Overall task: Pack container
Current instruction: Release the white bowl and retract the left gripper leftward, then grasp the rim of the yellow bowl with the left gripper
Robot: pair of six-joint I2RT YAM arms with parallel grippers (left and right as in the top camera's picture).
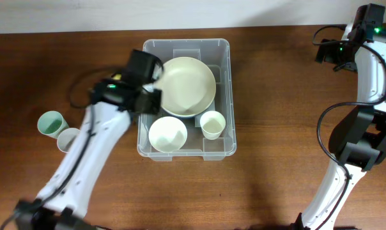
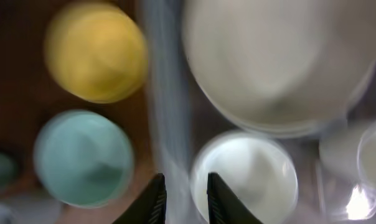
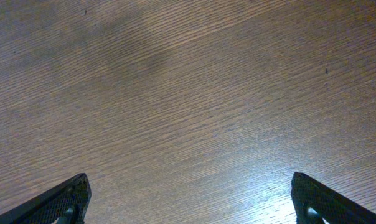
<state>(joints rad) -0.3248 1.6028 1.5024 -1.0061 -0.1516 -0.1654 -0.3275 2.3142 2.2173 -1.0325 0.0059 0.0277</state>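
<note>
The clear container [image 1: 230, 96] stands mid-table and holds a large cream bowl [image 1: 188, 86], a small white bowl [image 1: 167, 134] and a small cream cup [image 1: 212, 123]. My left gripper [image 1: 153, 96] hovers over the container's left wall [image 2: 169, 93]. Its fingers [image 2: 185, 183] are a narrow gap apart and hold nothing; the view is blurred. The left wrist view also shows the cream bowl [image 2: 275, 62], the white bowl [image 2: 244, 177] and the cup [image 2: 362, 155] inside. My right gripper [image 1: 327, 52] is wide open [image 3: 188, 193] over bare wood at the far right.
A yellow bowl [image 2: 96, 51] and a teal bowl [image 2: 82, 158] sit on the table just left of the container, hidden under my left arm in the overhead view. A teal cup [image 1: 51, 122] and a whitish cup [image 1: 68, 138] stand further left.
</note>
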